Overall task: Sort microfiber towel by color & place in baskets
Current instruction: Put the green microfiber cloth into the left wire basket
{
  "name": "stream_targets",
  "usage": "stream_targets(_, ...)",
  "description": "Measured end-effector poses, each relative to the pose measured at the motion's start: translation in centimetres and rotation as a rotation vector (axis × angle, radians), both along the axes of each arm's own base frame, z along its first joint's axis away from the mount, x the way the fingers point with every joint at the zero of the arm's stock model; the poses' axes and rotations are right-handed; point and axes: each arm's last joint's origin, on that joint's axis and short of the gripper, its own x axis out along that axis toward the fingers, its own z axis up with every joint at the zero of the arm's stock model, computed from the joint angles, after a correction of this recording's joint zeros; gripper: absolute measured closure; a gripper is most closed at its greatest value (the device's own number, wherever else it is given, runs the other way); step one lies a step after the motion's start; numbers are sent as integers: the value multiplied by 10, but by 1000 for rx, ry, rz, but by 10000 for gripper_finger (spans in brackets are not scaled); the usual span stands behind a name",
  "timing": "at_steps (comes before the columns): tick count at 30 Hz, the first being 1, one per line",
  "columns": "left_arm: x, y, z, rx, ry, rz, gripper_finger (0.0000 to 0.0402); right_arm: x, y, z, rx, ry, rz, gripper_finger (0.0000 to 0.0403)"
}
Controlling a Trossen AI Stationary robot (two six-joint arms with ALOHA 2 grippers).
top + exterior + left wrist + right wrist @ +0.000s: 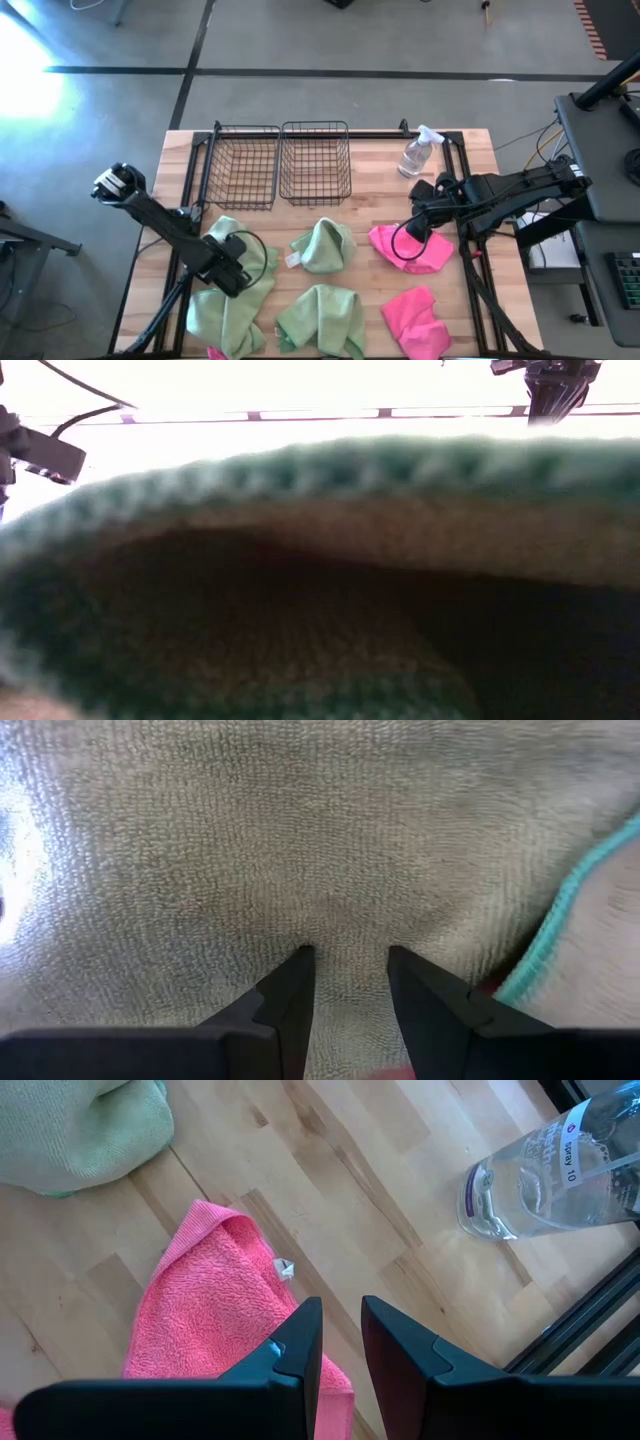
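Wooden slatted table on grey concrete floor, dark frame rails along back and sides.

At least six towels spread across near half of table, one a pink one just showing under green towel at near left. Light green towel at near left, crumpled, under left gripper. Second green towel bunched at centre, white tag showing at its left edge. Third green towel at near edge, directly in front of second. Pink towel at right, partly under right gripper. Second pink towel at near right, clear of both arms.

Two black wire baskets side by side at back of table, touching, nothing visible inside either.

Left gripper pressed down into green towel; in left wrist view, fingers slightly parted with pile of cloth between tips, not closed on it. Teal hem visible at side of same view.

Right gripper well above pink towel; in right wrist view, fingers close together with narrow gap, tips above edge of cloth, not gripping it.

Clear spray bottle standing at back right, near right gripper, apart from pink towel.

Low view almost wholly blocked by green cloth against lens.
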Motion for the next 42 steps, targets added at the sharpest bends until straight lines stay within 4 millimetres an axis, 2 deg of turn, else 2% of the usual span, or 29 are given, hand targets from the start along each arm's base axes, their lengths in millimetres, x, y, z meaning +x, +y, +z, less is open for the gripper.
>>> stream_targets(8, 5, -4, -23, 77, 92, -4, 284, 0, 0, 0, 12, -13, -36, 335)
stream_targets(15, 6, -5, -32, 113, 124, -14, 270, 0, 0, 0, 35, -37, -104, 335)
stream_targets(19, 7, -5, -32, 126, 107, -3, 275, 0, 0, 0, 38, -40, -113, 335)
stream_targets(24, 7, -3, -30, 151, 65, -4, 301, 0, 0, 0, 43, -45, -128, 335)
stream_targets(34, 8, -3, -30, 167, 46, 12, 390, 0, 0, 0, 46, -48, -136, 335)
stream_targets(42, 13, -7, -23, 143, 39, 15, 398, 0, 0, 0, 42, -50, -138, 335)
